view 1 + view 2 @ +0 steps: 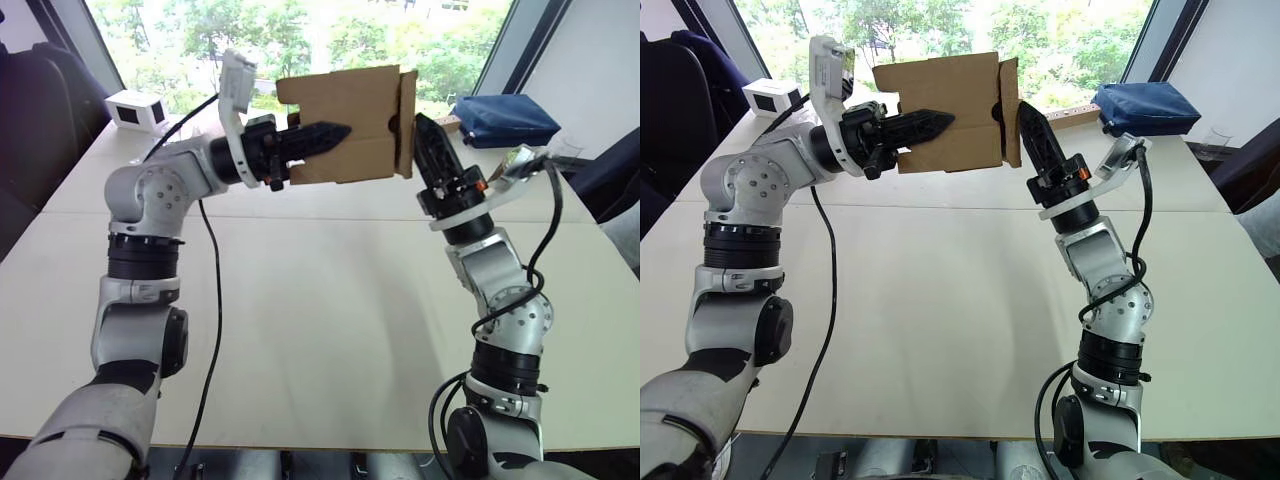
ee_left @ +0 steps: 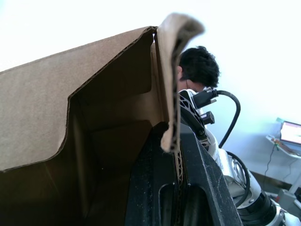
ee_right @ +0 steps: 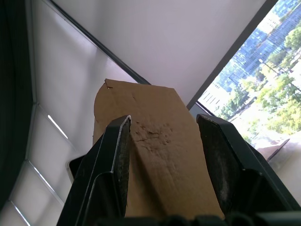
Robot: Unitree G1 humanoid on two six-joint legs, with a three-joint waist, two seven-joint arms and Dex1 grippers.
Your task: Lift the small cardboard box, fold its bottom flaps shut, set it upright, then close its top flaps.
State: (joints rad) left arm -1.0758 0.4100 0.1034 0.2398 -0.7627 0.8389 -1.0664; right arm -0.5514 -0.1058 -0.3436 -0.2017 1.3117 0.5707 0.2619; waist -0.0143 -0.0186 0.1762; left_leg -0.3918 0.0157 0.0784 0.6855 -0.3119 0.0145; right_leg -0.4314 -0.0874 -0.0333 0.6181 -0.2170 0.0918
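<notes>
Aloft over the table [image 1: 330,300], the small cardboard box [image 1: 345,120] sits clamped in the left gripper [image 1: 335,133]; at its 3 o'clock end, the right gripper [image 1: 428,135] faces a flap [image 3: 155,141], spread apart.

Bright window [image 1: 330,30] backlight; left wrist view overexposed.
</notes>
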